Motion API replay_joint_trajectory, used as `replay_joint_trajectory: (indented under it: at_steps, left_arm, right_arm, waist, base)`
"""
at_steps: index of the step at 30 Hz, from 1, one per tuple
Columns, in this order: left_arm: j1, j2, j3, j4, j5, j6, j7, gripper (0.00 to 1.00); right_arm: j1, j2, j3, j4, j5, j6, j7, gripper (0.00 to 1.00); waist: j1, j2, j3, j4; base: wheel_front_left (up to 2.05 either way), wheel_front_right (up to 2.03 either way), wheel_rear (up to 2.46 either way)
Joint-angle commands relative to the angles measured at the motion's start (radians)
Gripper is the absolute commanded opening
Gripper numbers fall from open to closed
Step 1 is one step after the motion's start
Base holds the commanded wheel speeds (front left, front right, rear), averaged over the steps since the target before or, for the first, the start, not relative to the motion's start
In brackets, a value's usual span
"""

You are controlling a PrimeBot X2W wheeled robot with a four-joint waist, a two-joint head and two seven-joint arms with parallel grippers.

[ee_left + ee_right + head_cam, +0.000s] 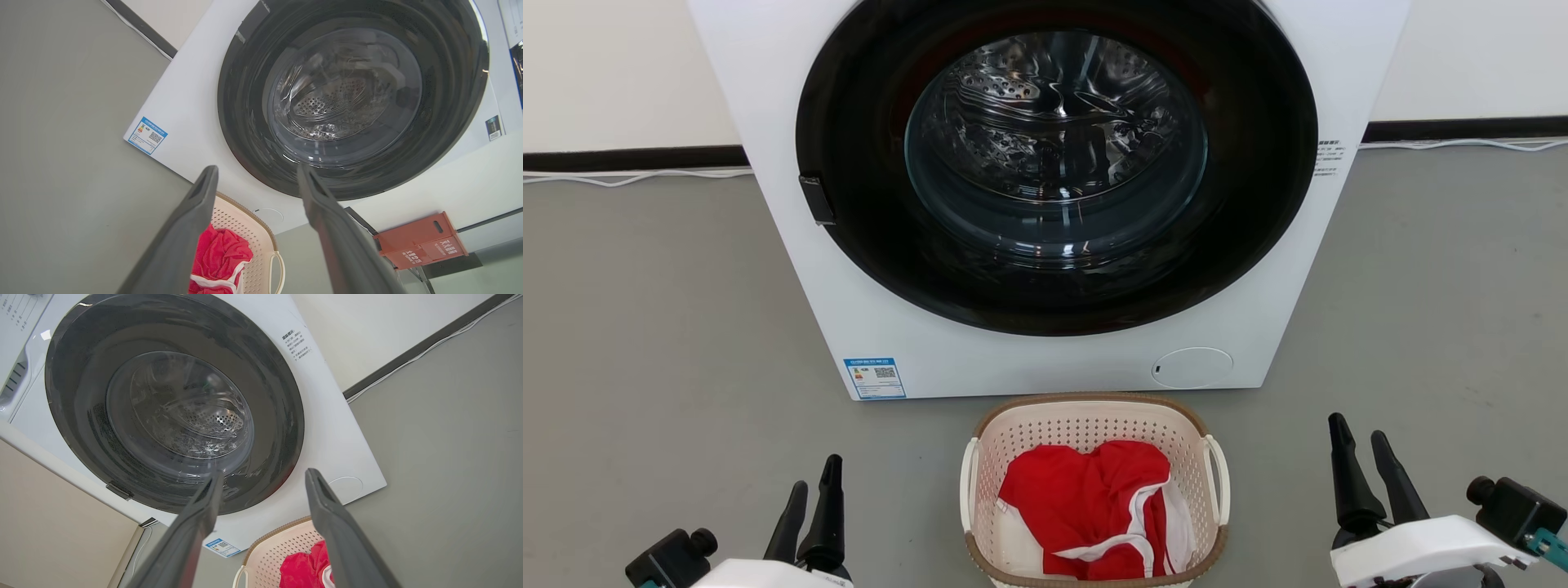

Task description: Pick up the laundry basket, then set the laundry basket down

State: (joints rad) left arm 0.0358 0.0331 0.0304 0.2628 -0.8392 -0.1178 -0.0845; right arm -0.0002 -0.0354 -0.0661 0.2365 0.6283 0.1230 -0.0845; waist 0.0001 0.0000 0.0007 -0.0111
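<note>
The laundry basket (pixel 1086 425) is small, cream-white and perforated, with a brown rim and white loop handles. It stands on the grey floor just in front of the washer and holds a red-and-white garment (pixel 1094 506). My left gripper (pixel 813 482) is open at the lower left, well to the basket's left. On the other side, at the lower right, my right gripper (pixel 1357 433) is open, also apart from the basket. The left wrist view shows the basket (pixel 253 232) between open fingers of the left gripper (pixel 257 173). The right wrist view shows the basket (pixel 282 551) below the open right gripper (pixel 263 475).
A white front-loading washer (pixel 792 245) with a dark round door (pixel 1054 163) stands right behind the basket. Grey floor (pixel 645 367) spreads to both sides. A white cable (pixel 629 175) runs along the wall's foot. An orange-red box (pixel 421 241) sits by the wall.
</note>
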Motion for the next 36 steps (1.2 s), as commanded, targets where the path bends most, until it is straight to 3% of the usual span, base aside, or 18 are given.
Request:
replay_joint_trajectory:
  at_steps: [1, 36]
  left_arm:
    - [-0.008, 0.010, 0.016, -0.030, 0.042, -0.004, -0.018, 1.00]
    - [0.035, 0.015, 0.046, -0.071, 0.515, 0.013, -0.122, 1.00]
  right_arm:
    - [-0.020, -0.011, 0.013, -0.021, -0.045, 0.004, -0.021, 1.00]
    - [-0.008, -0.014, 0.041, 0.003, -0.507, 0.007, -0.123, 1.00]
  waist:
    - [-0.0001, 0.0000, 0.000, -0.001]
    - [-0.0001, 0.0000, -0.001, -0.014]
  base:
    - [0.00, 0.00, 0.00]
    - [0.00, 0.00, 0.00]
